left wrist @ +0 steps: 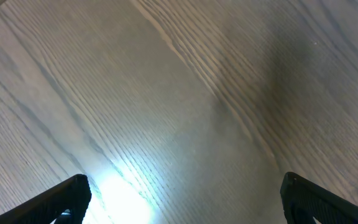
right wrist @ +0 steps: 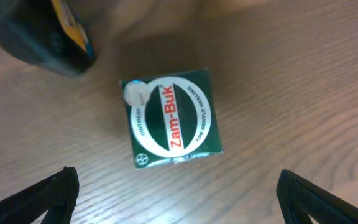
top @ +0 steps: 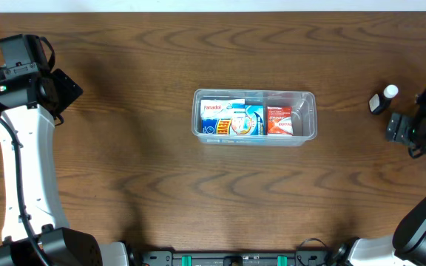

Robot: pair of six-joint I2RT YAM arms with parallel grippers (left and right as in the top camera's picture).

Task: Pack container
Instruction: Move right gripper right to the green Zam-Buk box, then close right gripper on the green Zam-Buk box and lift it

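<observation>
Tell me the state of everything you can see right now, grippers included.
container: no lid, partly filled, right end bare.
Panadol box: lying inside the container.
Zam-Buk box: closed, flat on the table, ungripped.
bottle: white cap on, on the table.
left gripper: open, holding nothing.
right gripper: open above the Zam-Buk box.

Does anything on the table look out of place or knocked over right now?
Nothing spilled or damaged. Two items sit outside the clear plastic container: a green square Zam-Buk box, slightly askew under the right gripper, and a dark white-capped bottle beside it.
</observation>
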